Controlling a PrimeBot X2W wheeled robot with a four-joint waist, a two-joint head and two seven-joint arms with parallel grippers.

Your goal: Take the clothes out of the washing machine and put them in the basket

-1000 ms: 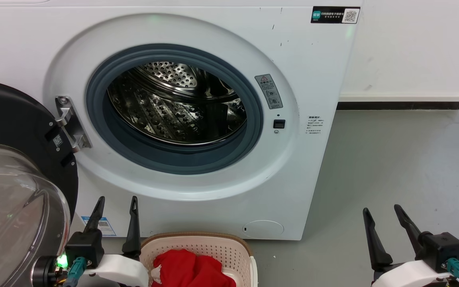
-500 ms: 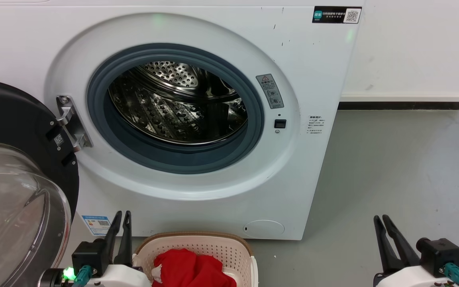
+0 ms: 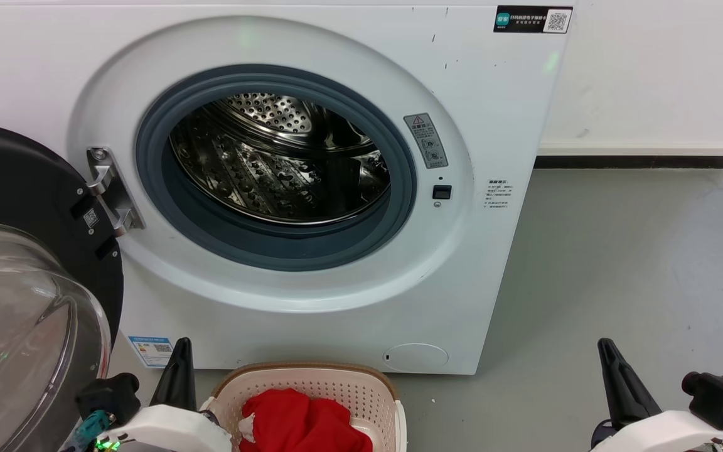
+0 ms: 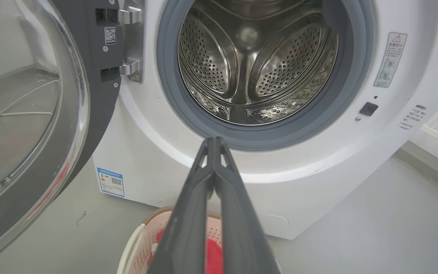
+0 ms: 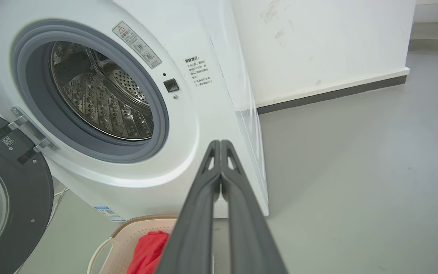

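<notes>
We're seeing left gripper (image 4: 214, 140) and right gripper (image 5: 220, 142) pinched closed, empty. Left wrist is showing drum rear (image 4: 248, 57); head view, red garment (image 3: 302, 424) in basket (image 3: 311, 368).

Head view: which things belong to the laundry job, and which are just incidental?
Job: red clothes, basket holding them, washing machine, its open door.
Incidental: blue-edged label, warning sticker, QR label, dark skirting board.

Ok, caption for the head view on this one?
Clothes lie in the basket before the open washing machine; left hand and right hand shut.
</notes>
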